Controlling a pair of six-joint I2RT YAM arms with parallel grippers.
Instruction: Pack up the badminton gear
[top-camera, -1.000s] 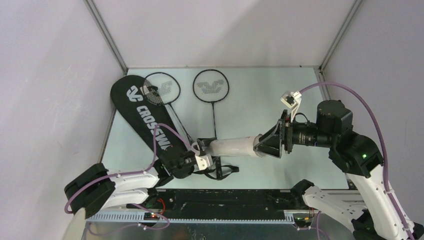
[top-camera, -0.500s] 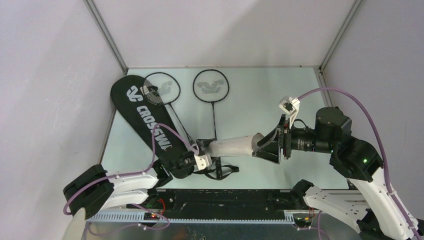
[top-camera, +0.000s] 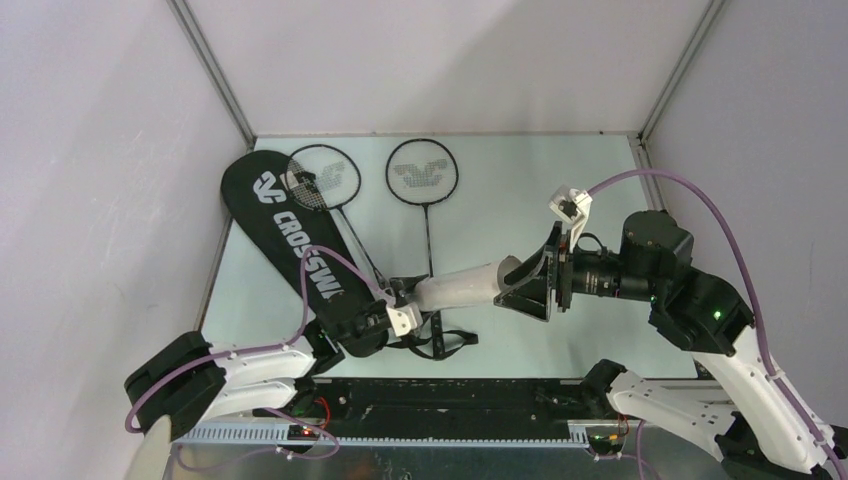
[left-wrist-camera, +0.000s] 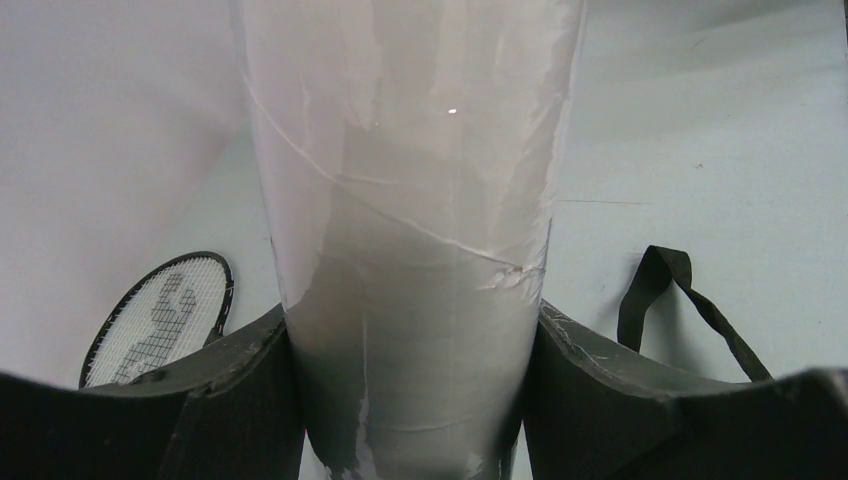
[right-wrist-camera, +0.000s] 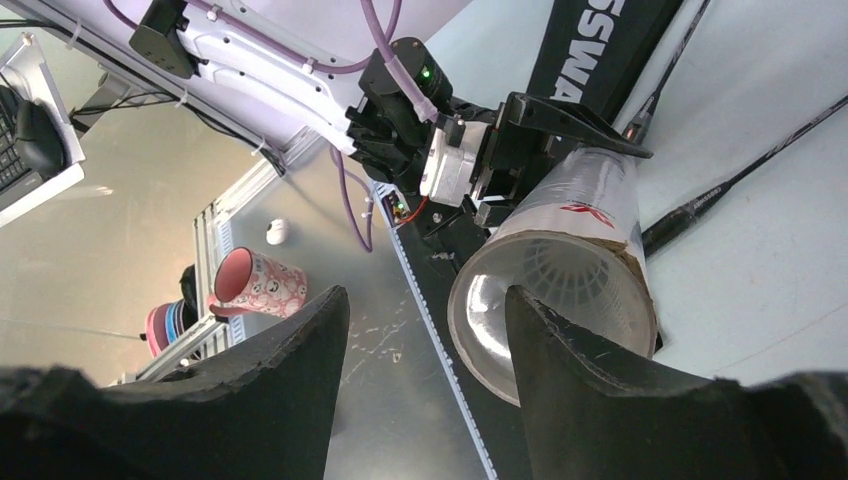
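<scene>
left end effector (left-wrist-camera: 412, 400) clenches the white tube (top-camera: 458, 291); right end effector (right-wrist-camera: 425, 300) is spread, empty. its finger may hit the rim and lever it loose.

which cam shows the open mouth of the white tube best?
Right wrist: it looks into the open mouth of the white tube, with a ribbed white shape inside, likely a shuttlecock. Top external shows the tube only side-on. Left wrist shows just its wall, clamped in the left gripper.
</scene>
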